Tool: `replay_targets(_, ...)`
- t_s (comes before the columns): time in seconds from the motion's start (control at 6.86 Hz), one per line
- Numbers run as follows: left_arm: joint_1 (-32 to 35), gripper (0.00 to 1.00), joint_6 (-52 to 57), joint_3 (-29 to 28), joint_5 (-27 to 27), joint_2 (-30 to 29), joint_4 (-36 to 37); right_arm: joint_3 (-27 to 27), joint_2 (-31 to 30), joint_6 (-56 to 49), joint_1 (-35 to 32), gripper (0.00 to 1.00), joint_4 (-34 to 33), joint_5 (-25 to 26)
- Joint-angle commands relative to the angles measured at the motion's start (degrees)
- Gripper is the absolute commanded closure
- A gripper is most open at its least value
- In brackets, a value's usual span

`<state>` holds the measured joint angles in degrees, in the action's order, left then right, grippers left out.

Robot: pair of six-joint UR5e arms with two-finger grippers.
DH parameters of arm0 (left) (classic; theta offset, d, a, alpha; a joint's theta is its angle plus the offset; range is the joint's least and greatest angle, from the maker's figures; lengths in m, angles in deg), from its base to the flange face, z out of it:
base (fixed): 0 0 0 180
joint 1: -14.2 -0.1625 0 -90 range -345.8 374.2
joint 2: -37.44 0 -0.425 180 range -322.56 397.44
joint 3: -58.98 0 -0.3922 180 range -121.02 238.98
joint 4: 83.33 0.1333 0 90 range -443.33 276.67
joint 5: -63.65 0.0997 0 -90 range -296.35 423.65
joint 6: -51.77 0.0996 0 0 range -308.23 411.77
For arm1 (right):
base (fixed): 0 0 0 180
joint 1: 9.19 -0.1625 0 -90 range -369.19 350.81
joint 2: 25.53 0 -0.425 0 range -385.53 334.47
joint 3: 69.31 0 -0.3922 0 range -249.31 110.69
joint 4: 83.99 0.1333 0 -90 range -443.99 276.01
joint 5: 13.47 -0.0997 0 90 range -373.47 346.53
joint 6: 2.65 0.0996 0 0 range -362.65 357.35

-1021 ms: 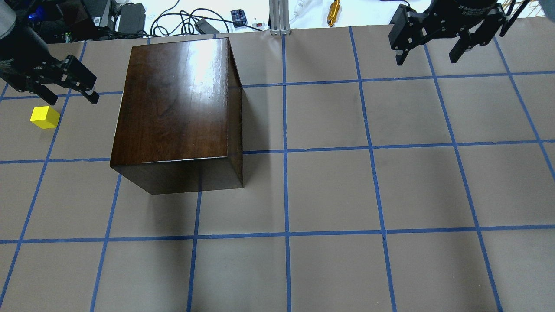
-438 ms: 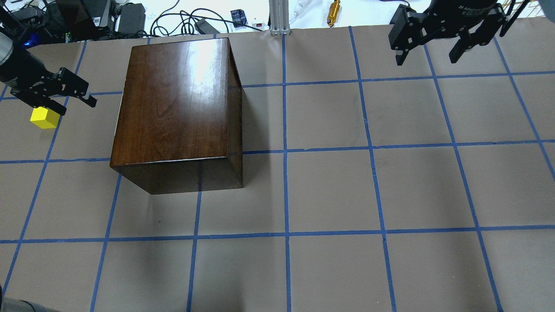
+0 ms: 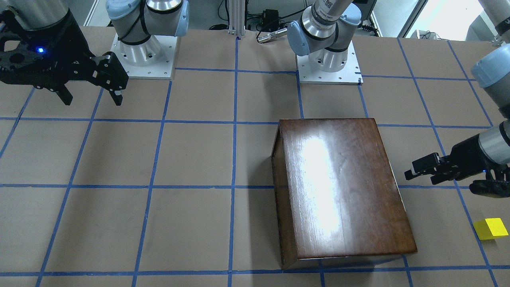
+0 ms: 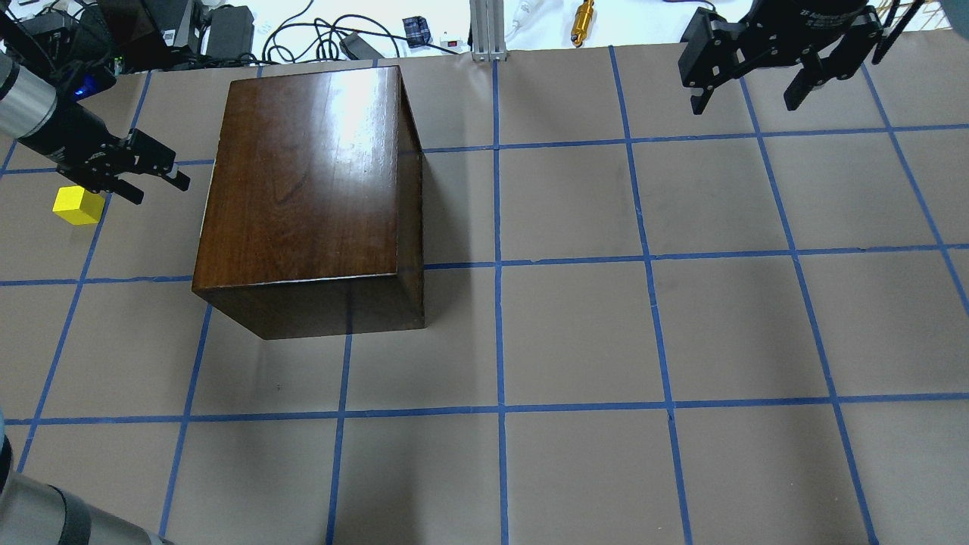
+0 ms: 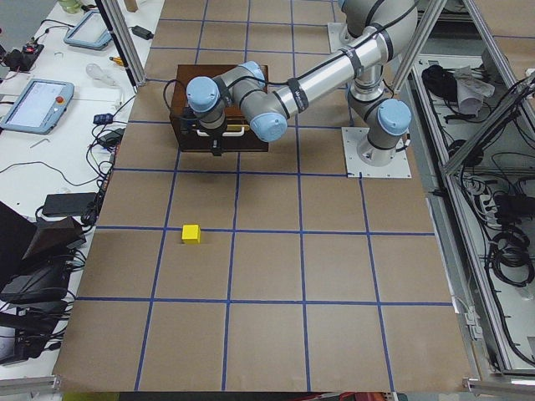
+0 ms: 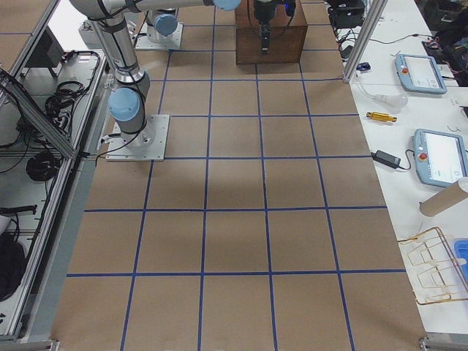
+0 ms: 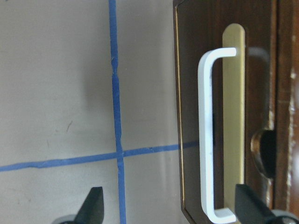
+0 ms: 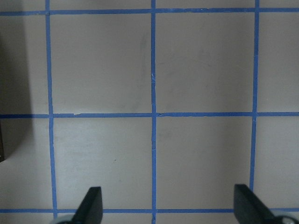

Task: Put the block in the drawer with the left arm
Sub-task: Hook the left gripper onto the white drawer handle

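The yellow block (image 4: 77,205) lies on the table, left of the dark-brown wooden box (image 4: 310,174); it also shows in the front view (image 3: 491,229). The drawer is shut. Its dark front (image 7: 254,84) and pale metal handle (image 7: 205,135) fill the right side of the left wrist view. My left gripper (image 4: 155,183) is open and empty. It is held between block and box, pointing down in front of the drawer, close to it but apart. The handle lies between its fingertips (image 7: 96,205) in the wrist view. My right gripper (image 4: 746,104) is open and empty at the far right.
The table is brown paper with a blue tape grid (image 4: 498,261). Cables and small devices (image 4: 318,34) lie beyond the far edge. The two arm bases (image 3: 143,52) stand at the robot's side. The right wrist view shows only bare table (image 8: 103,65).
My left gripper has moved from beside the block toward the box's left face and turned a little. The block, box and right arm have not moved.
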<state>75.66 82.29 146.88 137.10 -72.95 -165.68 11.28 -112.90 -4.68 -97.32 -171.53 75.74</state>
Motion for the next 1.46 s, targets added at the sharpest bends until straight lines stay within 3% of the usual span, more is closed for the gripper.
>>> replay_targets(0.0,0.06,0.00,-0.72,2.52,-3.04,-1.14,0.61,0.00,-0.07,0.00,0.06,0.00,0.00,-0.09)
replay_targets(0.88,0.06,0.00,-0.64,3.51,-4.19,-3.51,2.63,0.00,0.01,0.00,0.06,0.00,0.00,0.00)
replay_targets(1.31,-0.03,0.00,-0.29,2.54,-0.27,-3.42,4.47,0.00,-0.07,0.00,-0.03,0.00,0.00,0.00)
